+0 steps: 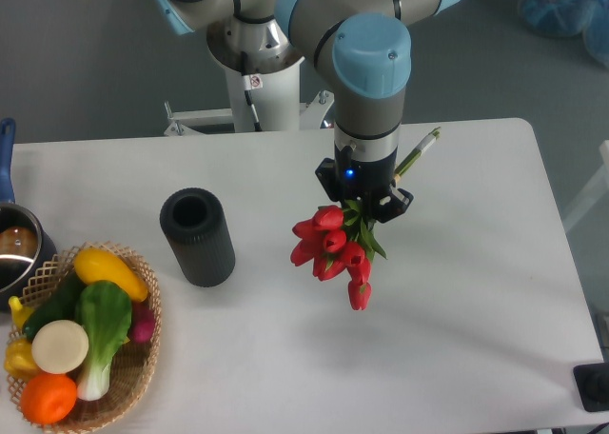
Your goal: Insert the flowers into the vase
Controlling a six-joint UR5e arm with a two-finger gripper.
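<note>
Tool point(366, 206) pinches the flowers point(333, 248) by the stems, buds hanging above the tabletop point(457, 291). Vase point(197, 237) stands upright well to the left, mouth upward.

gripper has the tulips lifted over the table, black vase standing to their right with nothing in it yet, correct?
One thing is off: the black vase stands to the left of the tulips in the camera view, not the right. The rest holds: the gripper carries the tulips lifted over the table, and the vase's mouth shows nothing in it yet.
</note>
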